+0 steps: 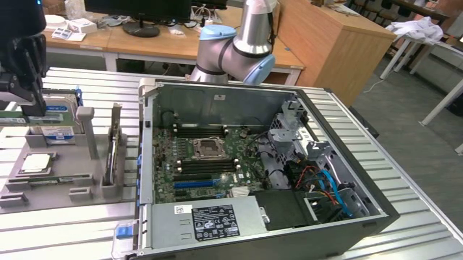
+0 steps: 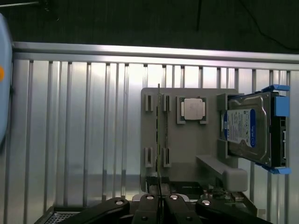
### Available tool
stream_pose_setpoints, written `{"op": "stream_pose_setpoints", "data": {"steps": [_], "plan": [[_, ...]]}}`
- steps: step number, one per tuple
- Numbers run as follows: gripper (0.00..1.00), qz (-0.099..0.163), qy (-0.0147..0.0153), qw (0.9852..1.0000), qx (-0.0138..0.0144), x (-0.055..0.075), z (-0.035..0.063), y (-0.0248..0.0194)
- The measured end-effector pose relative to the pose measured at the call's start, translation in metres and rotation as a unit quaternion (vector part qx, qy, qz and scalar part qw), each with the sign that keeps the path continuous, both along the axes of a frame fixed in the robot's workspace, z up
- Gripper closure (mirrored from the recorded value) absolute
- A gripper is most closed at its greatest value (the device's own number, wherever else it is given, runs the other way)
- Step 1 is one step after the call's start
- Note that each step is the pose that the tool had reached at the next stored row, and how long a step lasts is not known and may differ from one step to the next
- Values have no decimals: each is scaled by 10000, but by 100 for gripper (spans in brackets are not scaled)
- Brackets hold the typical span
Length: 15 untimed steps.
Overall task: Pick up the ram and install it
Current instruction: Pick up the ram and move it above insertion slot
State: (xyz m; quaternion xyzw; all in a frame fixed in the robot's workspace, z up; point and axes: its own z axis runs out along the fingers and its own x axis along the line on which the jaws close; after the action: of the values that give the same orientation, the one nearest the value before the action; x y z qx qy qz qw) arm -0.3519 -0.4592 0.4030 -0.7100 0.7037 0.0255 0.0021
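From the wrist view the ram [image 2: 159,140] is edge-on, a thin line; its chips I cannot make out. The hand [image 2: 159,199] is clamped on it. The exterior view gives the ram's [image 1: 14,118] green face, cut by the frame edge, under the hand [image 1: 30,105], raised over the grey holder [image 1: 65,162], well apart from the open computer case [image 1: 217,100].

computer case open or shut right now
Open. No side panel covers the computer case, so the exterior view looks straight in at the motherboard and the power supply.
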Motion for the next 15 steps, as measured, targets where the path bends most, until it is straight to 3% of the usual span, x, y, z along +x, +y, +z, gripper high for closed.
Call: {"op": "stream_pose_setpoints", "data": {"steps": [15], "plan": [[89, 2, 3, 10000, 0, 399, 0, -8]]}}
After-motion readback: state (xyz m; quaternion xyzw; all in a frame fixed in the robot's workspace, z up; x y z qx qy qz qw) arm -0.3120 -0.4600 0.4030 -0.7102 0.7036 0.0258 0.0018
